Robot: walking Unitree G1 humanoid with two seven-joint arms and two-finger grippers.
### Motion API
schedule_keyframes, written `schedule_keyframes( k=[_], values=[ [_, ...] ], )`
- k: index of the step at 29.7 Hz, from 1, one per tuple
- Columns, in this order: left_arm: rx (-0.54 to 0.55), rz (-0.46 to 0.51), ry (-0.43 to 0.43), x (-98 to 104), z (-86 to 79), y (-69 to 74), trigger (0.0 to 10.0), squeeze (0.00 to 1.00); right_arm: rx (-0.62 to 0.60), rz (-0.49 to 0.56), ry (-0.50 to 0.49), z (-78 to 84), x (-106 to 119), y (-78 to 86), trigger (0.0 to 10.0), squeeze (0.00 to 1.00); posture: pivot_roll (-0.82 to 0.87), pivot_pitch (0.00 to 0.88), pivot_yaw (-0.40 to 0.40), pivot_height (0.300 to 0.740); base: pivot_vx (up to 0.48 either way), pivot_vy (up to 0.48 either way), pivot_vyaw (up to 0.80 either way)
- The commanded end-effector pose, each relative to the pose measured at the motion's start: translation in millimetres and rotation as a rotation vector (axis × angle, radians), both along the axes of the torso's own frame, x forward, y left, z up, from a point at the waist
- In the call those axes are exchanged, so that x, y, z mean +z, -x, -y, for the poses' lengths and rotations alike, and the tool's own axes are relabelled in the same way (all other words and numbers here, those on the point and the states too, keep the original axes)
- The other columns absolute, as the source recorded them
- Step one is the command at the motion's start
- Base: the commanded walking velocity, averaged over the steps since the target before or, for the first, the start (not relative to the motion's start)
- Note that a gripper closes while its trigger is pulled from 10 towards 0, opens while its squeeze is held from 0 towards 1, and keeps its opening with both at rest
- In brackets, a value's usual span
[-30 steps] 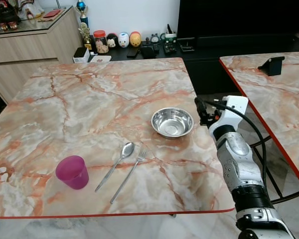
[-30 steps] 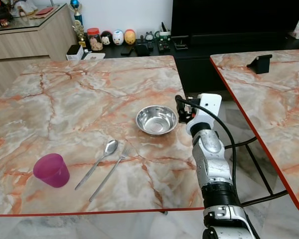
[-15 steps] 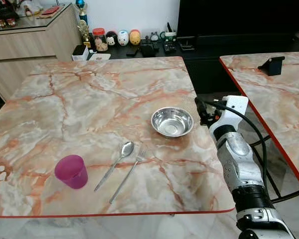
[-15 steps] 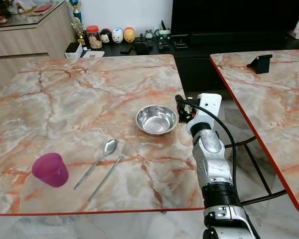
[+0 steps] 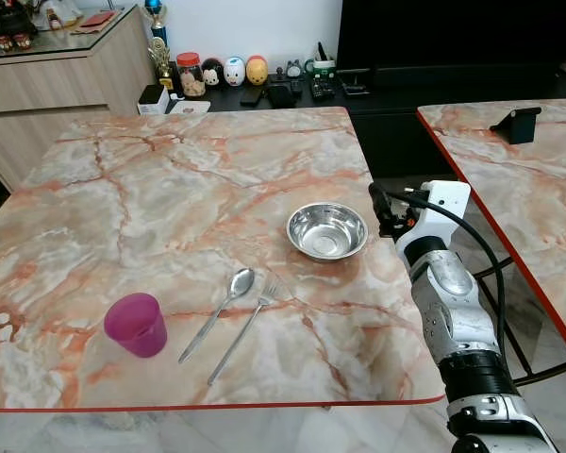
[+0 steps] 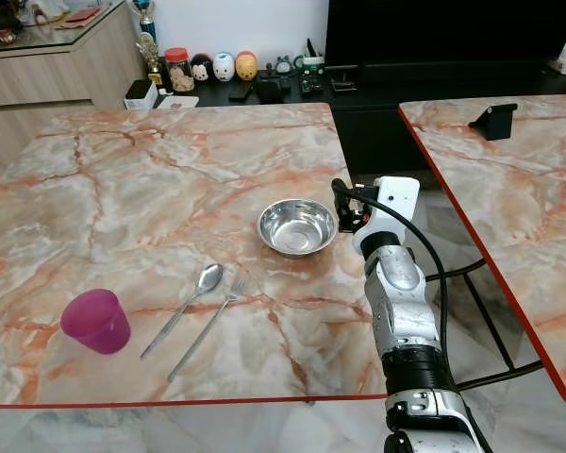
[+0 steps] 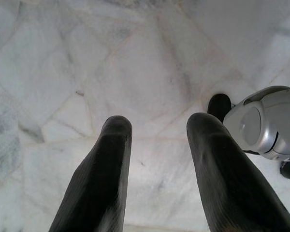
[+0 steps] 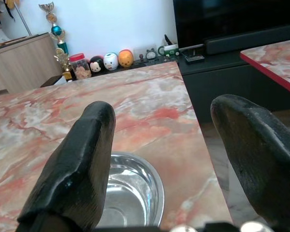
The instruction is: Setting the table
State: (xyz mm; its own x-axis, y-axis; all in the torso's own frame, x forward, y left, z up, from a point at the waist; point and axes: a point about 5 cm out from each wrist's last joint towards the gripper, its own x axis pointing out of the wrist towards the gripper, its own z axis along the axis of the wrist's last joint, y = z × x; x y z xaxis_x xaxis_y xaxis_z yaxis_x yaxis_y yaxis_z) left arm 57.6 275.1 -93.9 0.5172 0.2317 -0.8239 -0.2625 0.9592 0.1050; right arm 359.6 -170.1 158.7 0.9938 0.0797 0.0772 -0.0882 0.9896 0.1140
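Note:
On the marble table (image 5: 170,189) a steel bowl (image 5: 326,231) stands near the right edge. A spoon (image 5: 224,307) and a fork (image 5: 246,324) lie side by side in front of it. Further left is a purple cup (image 5: 136,325), upright near the front edge. My right gripper (image 8: 164,111) is open just beside the bowl (image 8: 130,193), at the table's right edge, with nothing between its fingers; the head view shows this gripper (image 5: 382,209) at the end of the silver arm. My left gripper (image 7: 160,124) hangs open above the white marble floor.
A second marble table (image 5: 538,208) stands to the right with a black stand (image 5: 514,125) on it; a narrow gap separates the tables. Behind are a dark low unit with jars and figurines (image 5: 231,74), a wooden cabinet (image 5: 57,80) and a black screen (image 5: 453,38).
The head camera has shifted very slightly. The bowl, cutlery, cup and right arm stay where they were.

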Motion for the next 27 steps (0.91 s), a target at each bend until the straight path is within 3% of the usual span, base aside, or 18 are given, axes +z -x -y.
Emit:
schedule_keyframes(
  k=[1, 22, 27],
  values=[
    [0.009, 0.010, -0.010, 2, -5.1, 1.9, 10.0, 0.00, 0.002, -0.005, -0.001, 0.1, -3, 0.9, 10.0, 0.00, -0.09, 0.000, 0.036, 0.740, 0.000, 0.000, 0.00],
    [-0.017, -0.020, 0.017, -5, 14.4, -3.8, 10.0, 0.00, 0.002, -0.001, -0.006, -1.2, -3, 2.3, 10.0, 0.00, -0.12, 0.000, 0.048, 0.740, 0.000, 0.000, 0.00],
    [-0.006, -0.034, 0.015, -5, 9.6, -0.9, 10.0, 0.00, 0.006, -0.003, -0.007, -2.7, -3, 2.4, 10.0, 0.00, -0.11, 0.000, 0.044, 0.740, 0.000, 0.000, 0.00]
  ],
)
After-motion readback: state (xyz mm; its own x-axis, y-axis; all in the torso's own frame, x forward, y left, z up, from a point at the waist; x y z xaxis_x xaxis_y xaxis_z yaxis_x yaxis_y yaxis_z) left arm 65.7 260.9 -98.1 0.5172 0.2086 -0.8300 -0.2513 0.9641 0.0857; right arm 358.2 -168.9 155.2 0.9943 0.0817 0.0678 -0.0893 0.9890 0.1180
